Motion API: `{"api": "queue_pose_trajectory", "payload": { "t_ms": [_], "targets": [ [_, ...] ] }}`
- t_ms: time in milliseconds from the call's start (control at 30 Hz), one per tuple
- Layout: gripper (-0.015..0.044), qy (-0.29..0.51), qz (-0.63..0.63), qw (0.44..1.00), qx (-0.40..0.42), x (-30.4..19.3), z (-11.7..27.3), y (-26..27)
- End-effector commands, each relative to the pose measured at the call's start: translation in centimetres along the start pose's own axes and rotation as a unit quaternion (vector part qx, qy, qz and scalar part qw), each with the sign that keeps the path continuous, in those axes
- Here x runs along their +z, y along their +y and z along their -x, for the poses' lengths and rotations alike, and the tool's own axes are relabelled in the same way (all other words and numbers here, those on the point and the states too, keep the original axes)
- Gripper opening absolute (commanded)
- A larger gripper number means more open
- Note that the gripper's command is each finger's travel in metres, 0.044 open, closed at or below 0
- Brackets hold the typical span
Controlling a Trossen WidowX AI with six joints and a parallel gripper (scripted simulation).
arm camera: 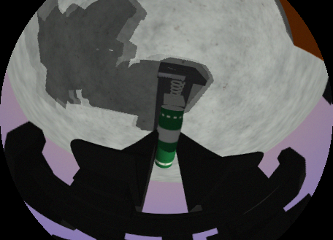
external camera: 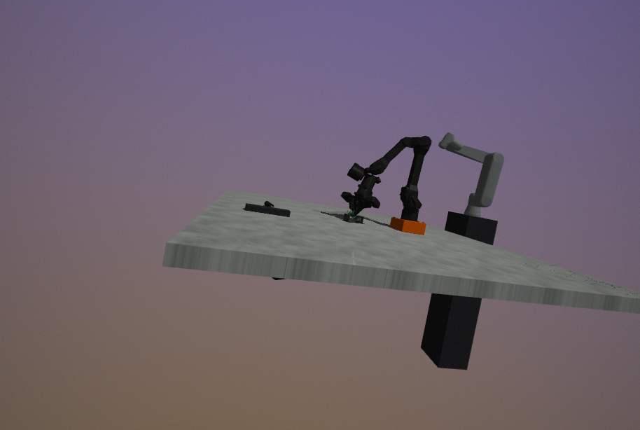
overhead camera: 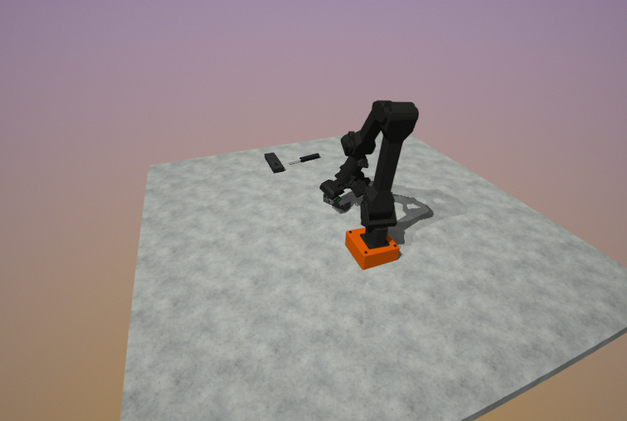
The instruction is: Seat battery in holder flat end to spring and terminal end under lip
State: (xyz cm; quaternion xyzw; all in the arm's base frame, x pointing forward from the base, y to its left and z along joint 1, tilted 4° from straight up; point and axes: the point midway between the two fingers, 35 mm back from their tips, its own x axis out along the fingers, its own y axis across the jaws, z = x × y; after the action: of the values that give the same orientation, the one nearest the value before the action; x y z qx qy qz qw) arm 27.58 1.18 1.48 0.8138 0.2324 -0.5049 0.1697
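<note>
Right now the green battery (arm camera: 169, 136) is clamped in the jaws of the gripper (arm camera: 166, 163), its far end nosing into the holder (arm camera: 182, 76) and lined up with the coil spring (arm camera: 177, 87) inside it. The battery looks tilted, near end raised between the black fingers, so it is not lying flat in the holder. How close its end sits to the spring I cannot tell.

The holder rests on the grey desk (overhead camera: 253, 279), partly under the arm's shadow (arm camera: 87, 61). Just beside the holder, toward the arm's own side, stands the orange base (overhead camera: 372, 249) from which the black arm (overhead camera: 389, 163) rises and folds down over the holder, hiding much of it in the top view. Well away from the holder, toward the desk's far edge, lie a flat black bar (overhead camera: 274, 162) and a small black tool with a thin metal tip (overhead camera: 304, 158), apart from each other. Beyond the orange base, off the desk's edge, a grey arm (external camera: 483, 171) stands on a dark pillar (external camera: 454, 327).
</note>
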Motion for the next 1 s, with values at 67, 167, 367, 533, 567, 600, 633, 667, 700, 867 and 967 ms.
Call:
{"api": "queue_pose_trajectory", "payload": {
  "t_ms": [67,167,367,533,567,600,633,667,700,867,967],
  "targets": [
    [0.0069,0.027,0.005,1.000,-0.001,0.2,0.0,0.0],
    [0.0069,0.030,0.005,1.000,-0.001,0.3,0.0,0.0],
    [0.0069,0.030,0.006,1.000,-0.002,0.7,0.1,0.0],
    [0.0069,0.029,0.006,1.000,-0.002,1.3,0.2,0.0],
    [0.0069,0.030,0.006,1.000,-0.002,1.4,0.2,0.0],
    [0.0069,0.030,0.006,1.000,-0.002,1.5,0.3,0.0],
    [0.0069,0.030,0.006,1.000,-0.003,1.6,0.3,0.0],
    [0.0069,0.030,0.006,1.000,-0.003,1.7,0.3,0.0],
    [0.0069,0.030,0.006,1.000,-0.003,1.8,0.4,0.0],
    [0.0069,0.030,0.006,1.000,-0.003,2.2,0.5,0.0],
    [0.0069,0.030,0.006,1.000,-0.003,2.4,0.6,0.0]
  ]
}}
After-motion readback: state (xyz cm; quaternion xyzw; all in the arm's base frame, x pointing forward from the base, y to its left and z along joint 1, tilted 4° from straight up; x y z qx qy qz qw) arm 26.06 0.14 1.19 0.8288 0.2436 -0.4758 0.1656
